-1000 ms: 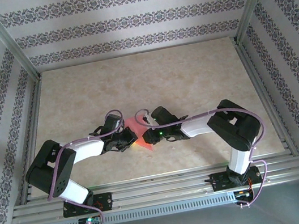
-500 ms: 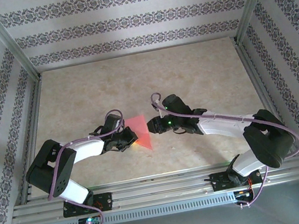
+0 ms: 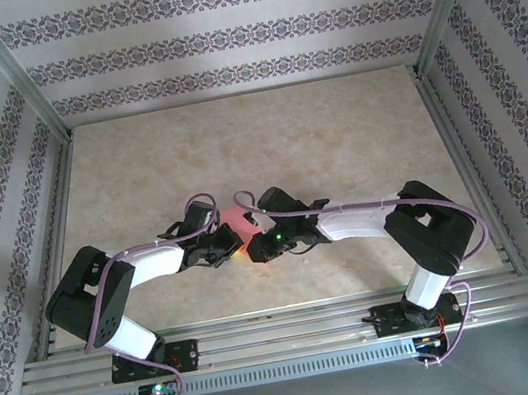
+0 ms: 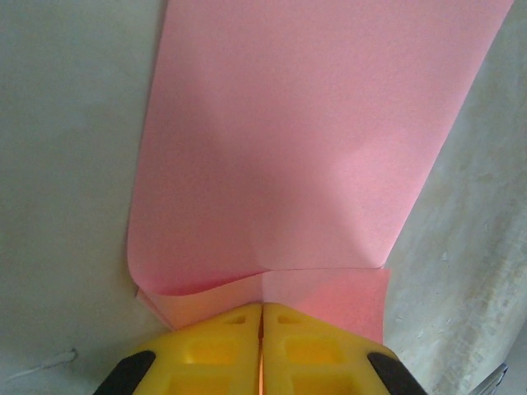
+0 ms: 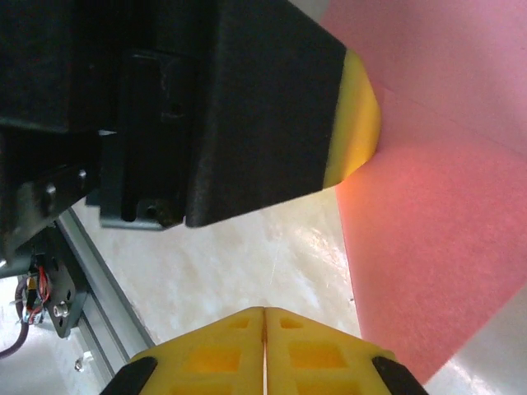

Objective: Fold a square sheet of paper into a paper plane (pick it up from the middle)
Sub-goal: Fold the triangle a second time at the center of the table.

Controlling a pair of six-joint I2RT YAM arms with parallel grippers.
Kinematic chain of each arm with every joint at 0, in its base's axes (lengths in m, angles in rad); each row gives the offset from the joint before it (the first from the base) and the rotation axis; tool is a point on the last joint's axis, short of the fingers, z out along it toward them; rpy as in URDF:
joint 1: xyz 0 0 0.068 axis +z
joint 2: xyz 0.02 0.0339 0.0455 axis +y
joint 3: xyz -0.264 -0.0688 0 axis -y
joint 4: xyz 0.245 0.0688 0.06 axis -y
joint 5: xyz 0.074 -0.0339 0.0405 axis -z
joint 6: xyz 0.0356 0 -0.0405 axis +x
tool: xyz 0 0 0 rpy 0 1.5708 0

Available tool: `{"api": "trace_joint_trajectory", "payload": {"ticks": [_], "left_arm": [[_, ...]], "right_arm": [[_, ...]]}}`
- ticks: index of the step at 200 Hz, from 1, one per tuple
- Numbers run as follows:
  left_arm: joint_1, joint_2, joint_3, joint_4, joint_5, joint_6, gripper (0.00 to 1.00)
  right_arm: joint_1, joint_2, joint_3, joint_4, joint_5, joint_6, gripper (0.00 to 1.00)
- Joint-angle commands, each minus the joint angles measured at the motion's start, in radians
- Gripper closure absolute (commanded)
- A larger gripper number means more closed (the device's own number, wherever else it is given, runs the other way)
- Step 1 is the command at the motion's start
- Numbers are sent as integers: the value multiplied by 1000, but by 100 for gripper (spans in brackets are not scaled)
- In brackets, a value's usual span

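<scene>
On table [image 3: 335, 135], left pincer [image 4: 262, 305] touches pink paper [image 4: 305, 148].

Beige marbled table [image 3: 335, 135]; pink paper sheet [image 4: 313, 140], partly folded, lies near its front middle.

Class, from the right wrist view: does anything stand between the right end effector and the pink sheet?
Nothing visible does. Bare table lies between the shut right end effector and the square sheet of paper; the left end effector touches the sheet to one side.
</scene>
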Motion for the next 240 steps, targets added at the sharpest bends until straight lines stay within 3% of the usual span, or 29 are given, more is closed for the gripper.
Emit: {"api": "trace_joint_trajectory", "payload": {"ticks": [1,174,240], "left_arm": [[-10,49,-20,-101,-60,-12,91],[-10,63,-19,-112,-57,-6,91],[-10,68,-12,-124,-57,9,91]], "right_arm": [[4,38,27,-32,20,1,91],[-25,96,8,-56,71,11,92],[-33,106,0,-43,38,11,92]]}}
